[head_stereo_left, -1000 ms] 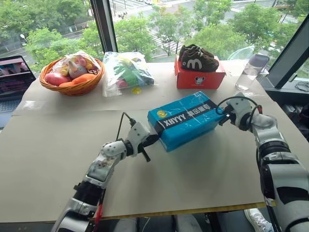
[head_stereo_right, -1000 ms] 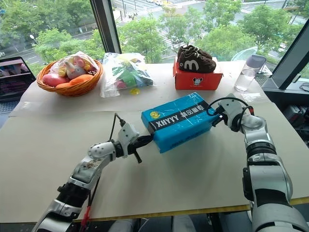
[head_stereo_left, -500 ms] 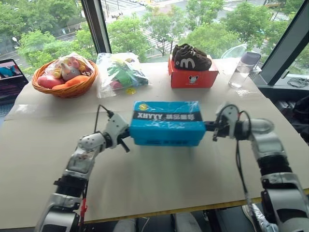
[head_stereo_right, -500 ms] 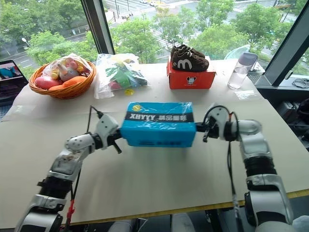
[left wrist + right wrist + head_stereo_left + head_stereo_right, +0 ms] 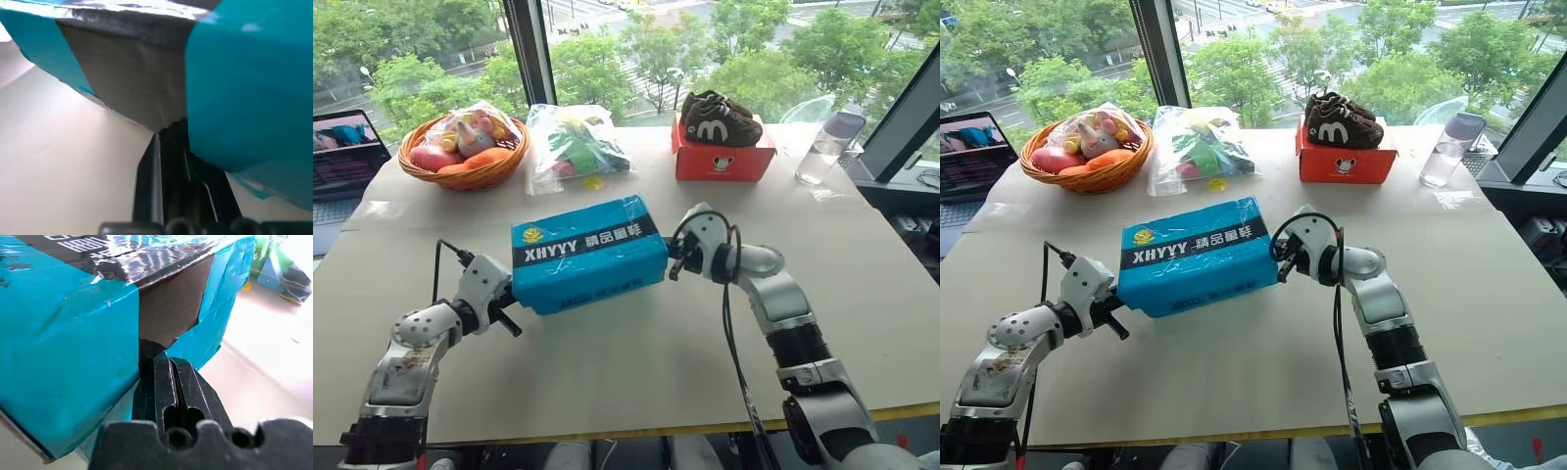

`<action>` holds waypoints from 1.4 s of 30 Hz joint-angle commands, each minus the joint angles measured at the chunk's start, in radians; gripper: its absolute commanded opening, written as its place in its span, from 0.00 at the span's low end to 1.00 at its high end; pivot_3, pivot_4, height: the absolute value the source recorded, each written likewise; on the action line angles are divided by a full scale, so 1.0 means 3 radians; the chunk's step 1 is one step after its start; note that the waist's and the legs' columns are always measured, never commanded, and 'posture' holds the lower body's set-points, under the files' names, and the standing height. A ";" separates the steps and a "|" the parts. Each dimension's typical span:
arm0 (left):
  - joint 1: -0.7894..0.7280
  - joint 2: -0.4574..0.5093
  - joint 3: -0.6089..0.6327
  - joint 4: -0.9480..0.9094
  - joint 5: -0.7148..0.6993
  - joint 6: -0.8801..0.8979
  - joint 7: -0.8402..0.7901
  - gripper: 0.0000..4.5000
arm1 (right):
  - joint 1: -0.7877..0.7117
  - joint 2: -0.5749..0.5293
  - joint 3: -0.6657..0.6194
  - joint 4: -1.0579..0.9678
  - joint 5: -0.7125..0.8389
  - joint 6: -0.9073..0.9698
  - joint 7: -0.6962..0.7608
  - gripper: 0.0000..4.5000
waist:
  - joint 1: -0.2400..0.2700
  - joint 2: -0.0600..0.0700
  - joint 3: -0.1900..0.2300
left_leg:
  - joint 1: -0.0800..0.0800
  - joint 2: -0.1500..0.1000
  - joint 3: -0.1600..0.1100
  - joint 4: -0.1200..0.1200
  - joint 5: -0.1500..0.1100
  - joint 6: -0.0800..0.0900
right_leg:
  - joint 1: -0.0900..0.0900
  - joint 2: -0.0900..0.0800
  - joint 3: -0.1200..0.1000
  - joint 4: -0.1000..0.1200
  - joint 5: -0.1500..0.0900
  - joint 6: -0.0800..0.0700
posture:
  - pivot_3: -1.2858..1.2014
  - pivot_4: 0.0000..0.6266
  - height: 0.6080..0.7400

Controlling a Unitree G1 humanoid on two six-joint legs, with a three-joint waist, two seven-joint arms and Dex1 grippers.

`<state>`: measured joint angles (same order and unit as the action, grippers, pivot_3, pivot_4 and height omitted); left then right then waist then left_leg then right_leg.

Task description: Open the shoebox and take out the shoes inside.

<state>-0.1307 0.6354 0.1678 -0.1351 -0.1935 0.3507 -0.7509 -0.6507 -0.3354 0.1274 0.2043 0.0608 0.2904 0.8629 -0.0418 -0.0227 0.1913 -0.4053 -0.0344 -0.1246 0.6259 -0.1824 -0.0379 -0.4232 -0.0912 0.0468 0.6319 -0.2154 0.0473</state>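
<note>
The shoebox is seen near the middle of the worktop, lid closed, pressed between the left pincer at one end and the right pincer at the other. Both pincers are pressed together, and nothing is pinched in either; the closed tips are set against the end walls, as the wrist views show. The box is judged to be light, stiff cardboard with a glossy, crinkled film, so it is likely to slip and to dent under a hard squeeze. A hold is best taken at the front edge of the lid, with the base steadied from an end. The shoes meant for removal are hidden inside. Counted on the worktop: one blue shoebox, one red box with two brown shoes on it, one basket, one clear bag, one bottle, one laptop.
</note>
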 commanded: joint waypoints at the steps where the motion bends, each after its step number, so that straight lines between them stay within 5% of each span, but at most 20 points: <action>1: -0.0119 0.0034 0.0004 -0.0011 -0.0044 -0.0166 -0.0031 0.00 | 0.0058 -0.0026 0.0221 -0.0368 0.0129 0.0038 0.0277 0.01 | -0.0008 0.0000 0.0000 | 0.0001 0.0001 0.0000 0.0000 0.0000 0.0000 | 0.0001 0.0001 0.0000 0.0000 0.0000 0.0000 | 0.52 0.24 1.00; 12: -0.0381 0.0048 -0.0063 0.0245 -0.0030 -0.0284 -0.0118 0.00 | 0.0177 -0.0127 0.0190 -0.0338 0.0043 0.0062 0.0157 0.01 | -0.0015 -0.0002 -0.0001 | 0.0003 0.0002 0.0002 0.0001 0.0000 0.0000 | 0.0002 0.0002 0.0000 0.0001 0.0001 -0.0002 | 0.52 0.24 1.00; 27: -0.0047 0.0038 0.0024 0.0083 -0.0111 -0.0231 -0.0165 0.00 | 0.0158 -0.0305 0.0009 -0.0363 0.0117 0.0117 0.0049 0.01 | -0.0010 -0.0002 -0.0001 | 0.0005 0.0002 0.0002 0.0003 0.0000 0.0000 | 0.0005 0.0001 0.0000 0.0002 0.0002 -0.0003 | 0.52 0.24 1.00; 39: 0.0226 0.0392 0.0601 0.0956 -0.0262 -0.0828 -0.0410 0.00 | 0.0535 -0.0842 -0.0199 -0.0684 0.0208 0.0280 0.0159 0.01 | -0.0010 -0.0002 -0.0001 | 0.0009 0.0004 0.0004 0.0003 0.0001 0.0000 | 0.0007 0.0002 -0.0001 0.0002 -0.0007 0.0012 | 0.52 0.24 1.00; 42: 0.0405 0.0461 0.1074 0.0413 -0.0917 -0.0367 -0.0616 0.00 | 0.0785 -0.1237 -0.0420 -0.1079 0.0379 0.0431 0.0390 0.01 | 0.0003 -0.0002 -0.0001 | 0.0001 0.0004 0.0003 0.0004 0.0000 0.0000 | 0.0002 0.0000 -0.0002 0.0001 -0.0006 0.0010 | 0.52 0.24 1.00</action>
<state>-0.0254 0.7427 0.3921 0.1061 -0.3467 0.1800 -0.8982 -0.4341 -0.6578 0.0698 -0.0204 0.1287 0.3916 0.9432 -0.0410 -0.0234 0.1909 -0.4051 -0.0333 -0.1239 0.6273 -0.1825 -0.0377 -0.4222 -0.0916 0.0462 0.6323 -0.2165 0.0492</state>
